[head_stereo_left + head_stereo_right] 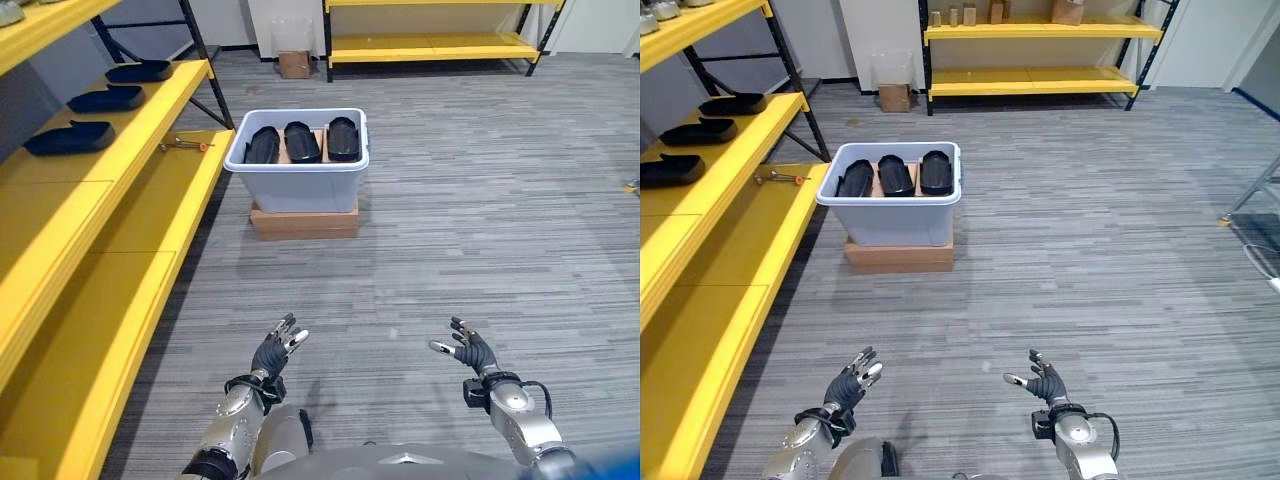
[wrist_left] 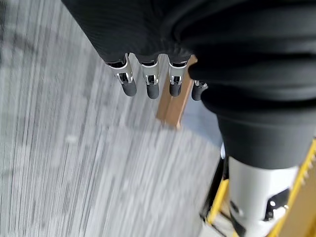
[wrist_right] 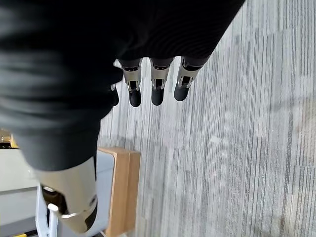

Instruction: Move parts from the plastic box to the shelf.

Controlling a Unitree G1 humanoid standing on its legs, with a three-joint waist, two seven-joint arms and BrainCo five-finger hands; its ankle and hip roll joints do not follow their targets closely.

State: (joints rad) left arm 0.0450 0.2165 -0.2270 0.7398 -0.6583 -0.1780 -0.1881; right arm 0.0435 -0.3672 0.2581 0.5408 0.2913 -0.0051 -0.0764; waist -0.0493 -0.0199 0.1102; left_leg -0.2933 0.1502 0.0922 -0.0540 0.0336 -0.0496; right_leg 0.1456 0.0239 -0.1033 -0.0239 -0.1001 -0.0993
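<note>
A pale plastic box (image 1: 297, 180) stands on the floor ahead, resting on a flat cardboard box (image 1: 304, 220). Three black parts (image 1: 303, 142) lie side by side inside it. Three more black parts (image 1: 106, 99) lie on the middle level of the yellow shelf (image 1: 120, 170) at the left. My left hand (image 1: 273, 350) and my right hand (image 1: 472, 350) hover high over the carpet, well short of the box. Both are open with relaxed fingers and hold nothing.
A small tool with an orange handle (image 1: 186, 145) lies on the lower shelf board near the box. A second yellow rack (image 1: 435, 45) stands against the far wall, with a small cardboard box (image 1: 294, 64) beside it. Grey carpet stretches between me and the box.
</note>
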